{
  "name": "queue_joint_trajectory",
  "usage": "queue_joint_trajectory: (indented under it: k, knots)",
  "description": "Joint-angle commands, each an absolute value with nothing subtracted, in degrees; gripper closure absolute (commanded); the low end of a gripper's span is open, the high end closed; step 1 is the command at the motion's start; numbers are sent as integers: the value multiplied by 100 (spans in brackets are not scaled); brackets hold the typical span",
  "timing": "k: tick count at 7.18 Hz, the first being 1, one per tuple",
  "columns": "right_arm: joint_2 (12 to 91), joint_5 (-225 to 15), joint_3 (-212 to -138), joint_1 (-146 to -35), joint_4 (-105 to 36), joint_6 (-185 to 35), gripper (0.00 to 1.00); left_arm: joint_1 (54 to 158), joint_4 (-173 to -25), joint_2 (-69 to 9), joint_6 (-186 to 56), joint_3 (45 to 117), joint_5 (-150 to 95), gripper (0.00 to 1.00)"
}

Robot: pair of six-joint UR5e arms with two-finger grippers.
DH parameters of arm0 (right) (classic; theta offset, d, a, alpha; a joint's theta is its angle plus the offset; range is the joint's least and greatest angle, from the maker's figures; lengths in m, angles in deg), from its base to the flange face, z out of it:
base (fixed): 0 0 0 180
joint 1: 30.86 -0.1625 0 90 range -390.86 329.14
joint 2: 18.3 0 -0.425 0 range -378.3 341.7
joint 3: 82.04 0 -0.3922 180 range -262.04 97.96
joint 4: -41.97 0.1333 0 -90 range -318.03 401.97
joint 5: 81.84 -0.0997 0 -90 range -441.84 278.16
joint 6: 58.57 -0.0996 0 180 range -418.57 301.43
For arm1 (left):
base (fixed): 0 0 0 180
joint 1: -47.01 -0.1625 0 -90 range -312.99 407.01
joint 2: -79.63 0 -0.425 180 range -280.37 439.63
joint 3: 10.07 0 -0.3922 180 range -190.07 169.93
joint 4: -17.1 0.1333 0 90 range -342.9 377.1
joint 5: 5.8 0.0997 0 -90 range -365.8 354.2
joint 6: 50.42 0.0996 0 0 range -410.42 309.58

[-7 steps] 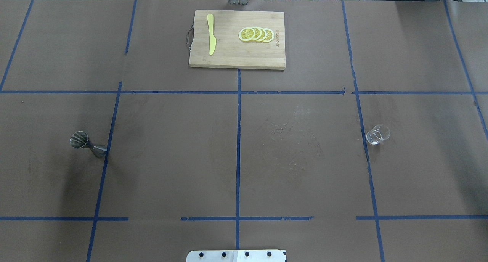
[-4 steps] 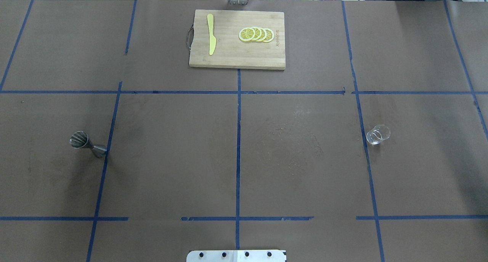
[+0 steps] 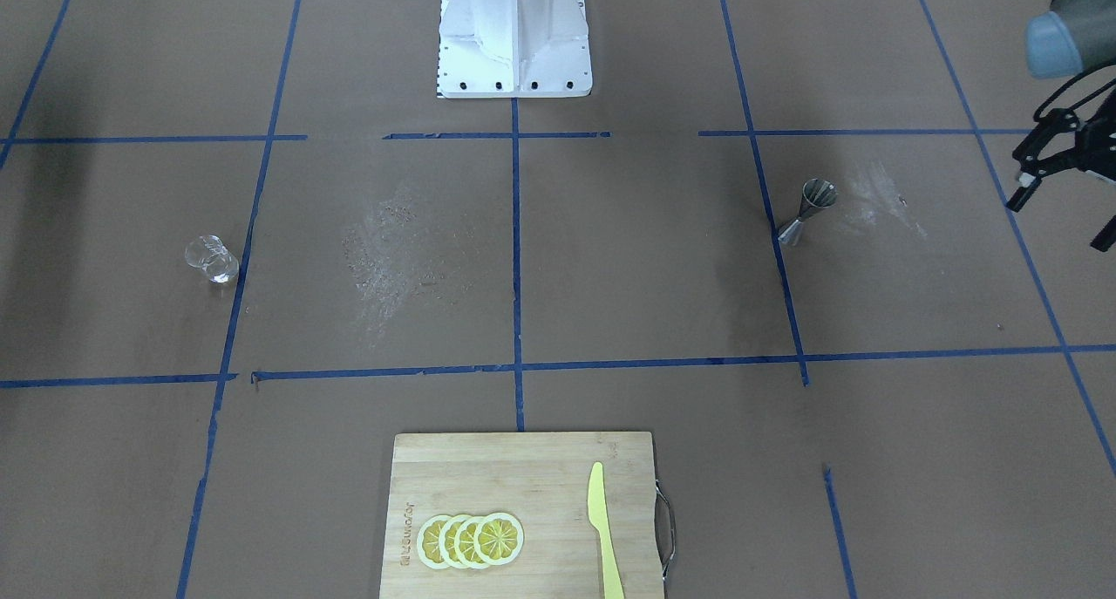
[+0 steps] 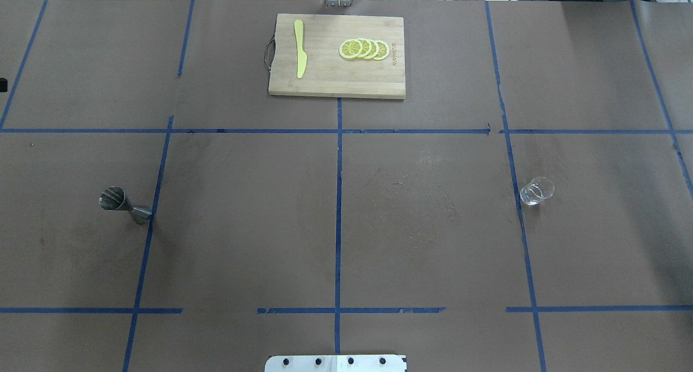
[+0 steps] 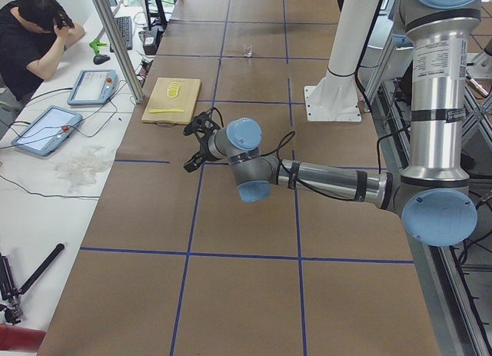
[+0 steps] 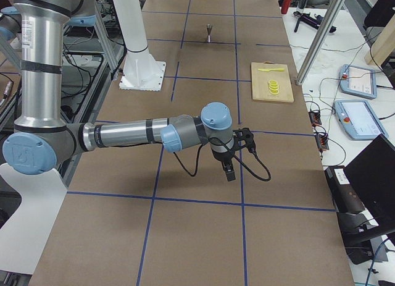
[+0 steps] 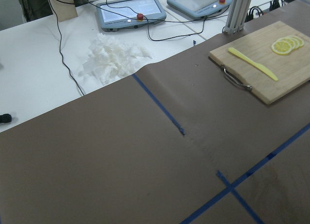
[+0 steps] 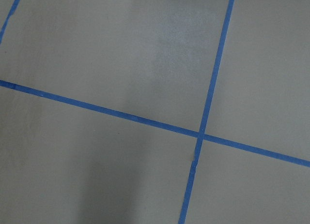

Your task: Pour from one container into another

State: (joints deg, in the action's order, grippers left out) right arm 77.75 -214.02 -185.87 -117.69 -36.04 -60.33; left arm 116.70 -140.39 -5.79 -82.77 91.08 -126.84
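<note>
The steel jigger (image 4: 128, 207) stands upright at 9 o'clock on the worktop (image 4: 243, 226). It is likely light, rigid and slick, best pinched at its waist. The fragile glass (image 4: 536, 191) sits at 3 o'clock. The left gripper (image 3: 1059, 222) hangs well apart, fingers spread and empty. The right gripper's (image 6: 239, 157) fingers are also spread and empty.

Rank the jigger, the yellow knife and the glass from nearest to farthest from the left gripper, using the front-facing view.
1. jigger, on the view's right, close to the left gripper
2. yellow knife, on the cutting board at the bottom
3. glass, at the view's far left
</note>
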Motion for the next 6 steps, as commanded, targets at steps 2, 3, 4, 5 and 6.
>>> queue_joint_trajectory:
  k: [2,3,4,5,6]
  knots:
    - [7812,-21403,-18602,-11770,-3608,-6033,0,10383,-14792,-10,-9407,9714,-10999,0]
    - [7829,-21403,-18610,-11770,-3599,-6033,0,10057,-15309,252,-9445,9759,-10447,0]
    - [7864,-21403,-18619,-11770,-3599,-6033,0,9610,-15758,438,-9507,9768,-9693,0]
    - [7865,-21403,-18628,-11770,-3599,-6033,0,9101,-15962,579,-9551,9759,-8842,0]
    - [7874,-21403,-18645,-11770,-3599,-6059,0,8530,-16112,650,-9595,9759,-7937,0]
